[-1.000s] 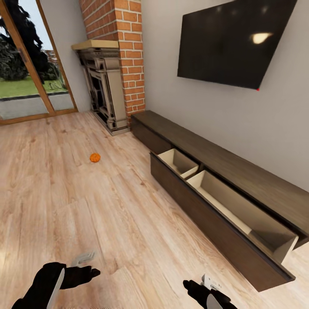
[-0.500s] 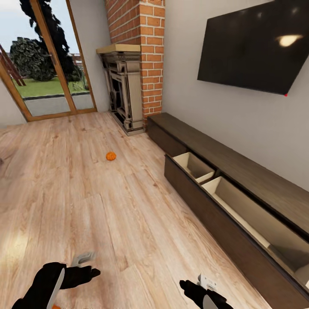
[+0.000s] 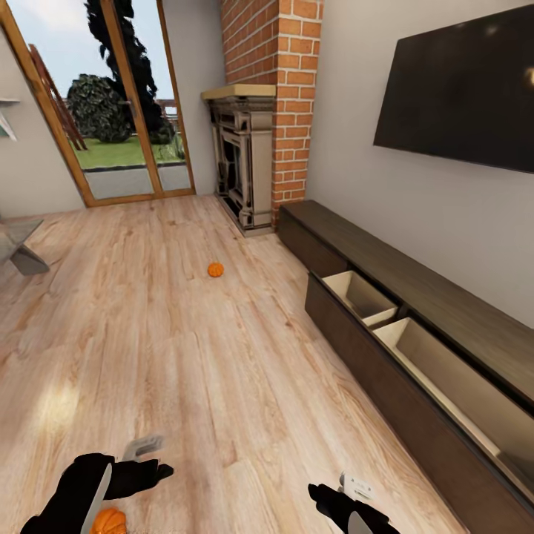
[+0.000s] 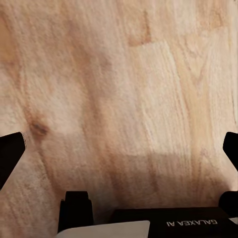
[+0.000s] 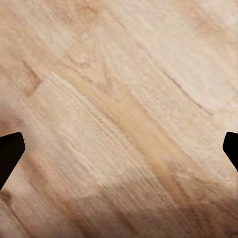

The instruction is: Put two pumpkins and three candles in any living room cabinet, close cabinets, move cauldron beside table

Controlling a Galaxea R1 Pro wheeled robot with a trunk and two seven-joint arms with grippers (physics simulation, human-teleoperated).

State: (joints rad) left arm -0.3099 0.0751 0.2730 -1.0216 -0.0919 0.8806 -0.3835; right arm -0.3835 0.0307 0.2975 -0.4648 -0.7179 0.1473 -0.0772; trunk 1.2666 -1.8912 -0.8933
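Observation:
One orange pumpkin lies on the wood floor, mid-room, in front of the fireplace. A second pumpkin peeks out at the bottom edge, right beside my left arm. The dark brown cabinet runs along the right wall, and its wide drawer is pulled out, showing pale beige compartments with nothing visible inside. My left gripper and right gripper hang low over bare floor, both open and holding nothing. A grey glossy corner of the table shows at the far left. Candles and cauldron are out of view.
A brick fireplace stands at the cabinet's far end. Above the cabinet hangs a black TV, and a glass door fills the far wall. Wood floor stretches between me and the pumpkin. The open drawer front juts into the room.
The head view has swung left, shifting the whole scene rightward. The second pumpkin and the table corner have come into the picture. My arms look unchanged.

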